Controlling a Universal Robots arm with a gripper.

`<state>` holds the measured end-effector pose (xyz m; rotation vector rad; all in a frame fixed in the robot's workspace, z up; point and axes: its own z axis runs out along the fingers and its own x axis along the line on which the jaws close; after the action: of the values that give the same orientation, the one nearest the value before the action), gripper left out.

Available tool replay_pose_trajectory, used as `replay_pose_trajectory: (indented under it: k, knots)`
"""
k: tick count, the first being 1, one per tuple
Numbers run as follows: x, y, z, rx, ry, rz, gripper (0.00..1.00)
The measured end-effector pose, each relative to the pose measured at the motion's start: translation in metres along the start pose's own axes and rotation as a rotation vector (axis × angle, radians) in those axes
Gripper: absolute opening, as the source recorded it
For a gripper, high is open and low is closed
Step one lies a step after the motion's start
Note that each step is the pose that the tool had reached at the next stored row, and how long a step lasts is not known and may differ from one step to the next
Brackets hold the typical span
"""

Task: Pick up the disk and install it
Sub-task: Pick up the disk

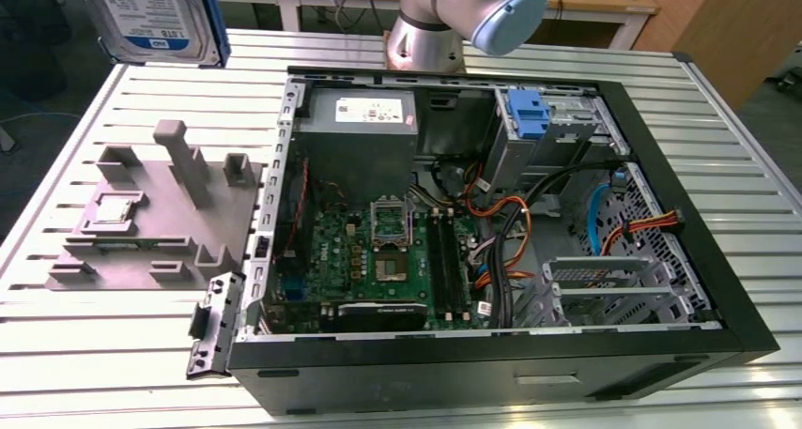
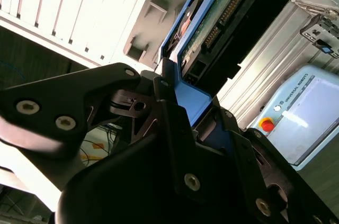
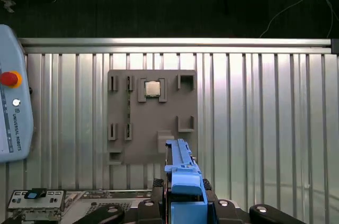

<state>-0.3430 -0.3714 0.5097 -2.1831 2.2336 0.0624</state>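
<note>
Closest in, my gripper (image 2: 183, 102) has its jaws clamped on the blue carrier edge of the disk (image 1: 157, 16), aloft over the grey fixture (image 1: 150, 213) beside the open case (image 1: 501, 354). I judge the disk rigid, fairly heavy and shock-sensitive, best gripped by the carrier rather than the circuit board.

Looking down on an open computer case (image 1: 501, 373) lying on a slatted table (image 1: 113, 354). Seeing the disk (image 1: 157, 21) hanging in the air well off the case's far corner, toward the exterior view's left, label facing the camera. Noting a grey fixture (image 1: 150, 222) lying just beside the case on that side, and the arm (image 1: 470, 16) standing behind the case.
</note>
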Motion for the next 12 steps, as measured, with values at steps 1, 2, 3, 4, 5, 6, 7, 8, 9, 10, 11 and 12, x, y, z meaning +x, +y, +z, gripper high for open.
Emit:
replay_pose_trajectory:
  k: [1,2,3,4,5,6,7,8,9,10,11,12]
  knots:
    - [-0.0004,-0.0157,-0.0002,0.0,0.0,0.0,0.36]
    - [-0.0004,-0.0159,-0.0002,0.0,0.0,0.0,0.36]
    - [-0.0004,-0.0185,-0.0003,0.0,0.0,0.0,0.36]
    - [-0.0005,-0.0212,-0.0003,0.0,0.0,0.0,0.36]
    - [-0.0005,-0.0213,-0.0003,0.0,0.0,0.0,0.36]
    - [-0.0005,-0.0214,-0.0003,0.0,-0.0001,0.0,0.36]
    - [-0.0005,-0.0219,-0.0003,0.0,0.0,0.0,0.36]
    - [-0.0005,-0.0227,-0.0004,-0.0001,0.0001,0.0,0.36]
    - [-0.0005,-0.0235,-0.0004,0.0,0.0001,0.0,0.36]
    - [-0.0006,-0.0243,-0.0003,0.0001,-0.0001,0.0,0.36]
    - [-0.0006,-0.0253,-0.0003,0.0,-0.0002,0.0,0.36]
    - [-0.0006,-0.0262,-0.0004,-0.0001,-0.0001,0.0,0.36]
